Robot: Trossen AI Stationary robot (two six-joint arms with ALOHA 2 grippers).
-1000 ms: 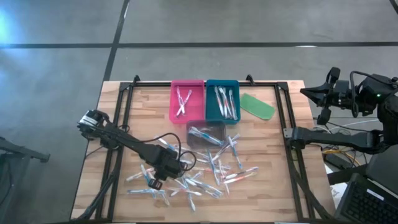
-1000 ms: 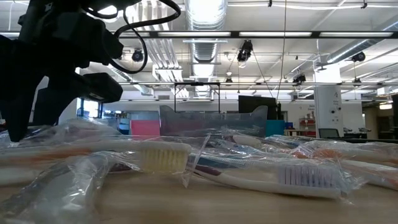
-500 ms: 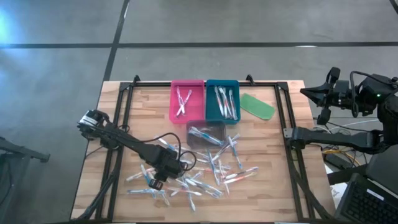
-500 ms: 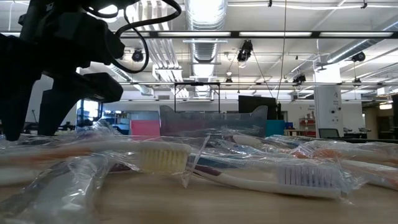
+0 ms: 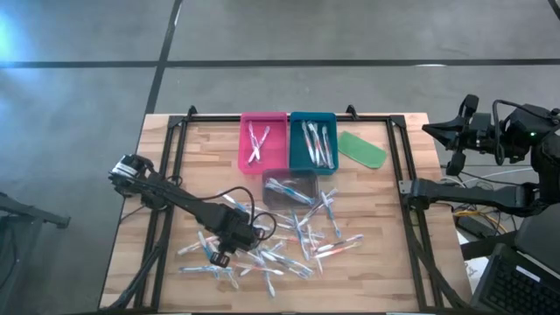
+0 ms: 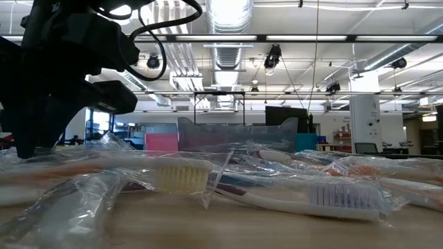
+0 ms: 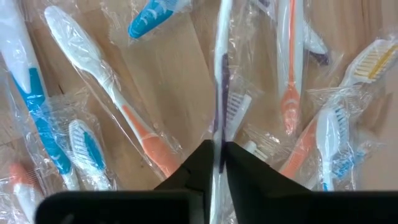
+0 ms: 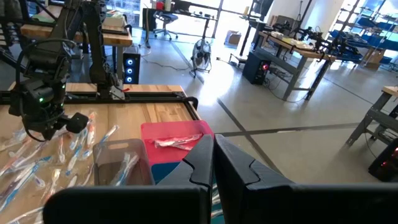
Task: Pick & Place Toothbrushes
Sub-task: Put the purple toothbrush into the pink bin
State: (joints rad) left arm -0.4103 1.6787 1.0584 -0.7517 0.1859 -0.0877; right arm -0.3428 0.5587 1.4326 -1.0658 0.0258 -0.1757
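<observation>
Left hand (image 5: 254,233) is low over the pile of wrapped toothbrushes (image 5: 297,241) on the front half of the table (image 5: 376,262). Its fingers (image 7: 202,163) are clamped on a purple-handled toothbrush (image 7: 220,93). More brushes lie in the pink tray (image 5: 262,142), teal tray (image 5: 313,140) and clear tray (image 5: 290,187). Right hand (image 5: 455,140) is parked off the table's right edge, fingers together.
</observation>
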